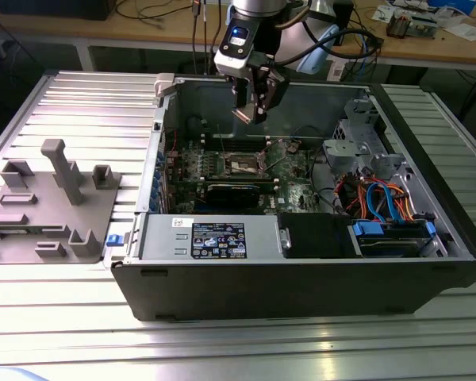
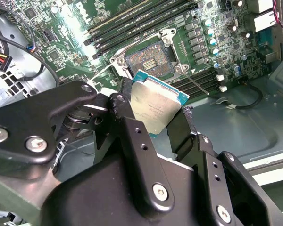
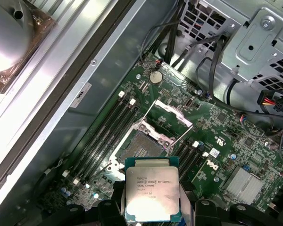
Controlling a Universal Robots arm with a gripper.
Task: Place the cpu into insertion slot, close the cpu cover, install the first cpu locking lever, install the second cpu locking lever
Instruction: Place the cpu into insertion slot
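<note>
One gripper (image 1: 251,112) hangs clamped on the cpu (image 3: 152,195) by two opposite edges, well above the bare insertion slot (image 3: 142,146), cpu cover (image 3: 174,113) flipped up, open air between.

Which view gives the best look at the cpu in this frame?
The first wrist view: the cpu faces the camera with nearly its whole metal top visible. The second wrist view shows it tilted, partly hidden by the claw gripping it. In the exterior view it is a small pale speck at the claw's tip.
</note>
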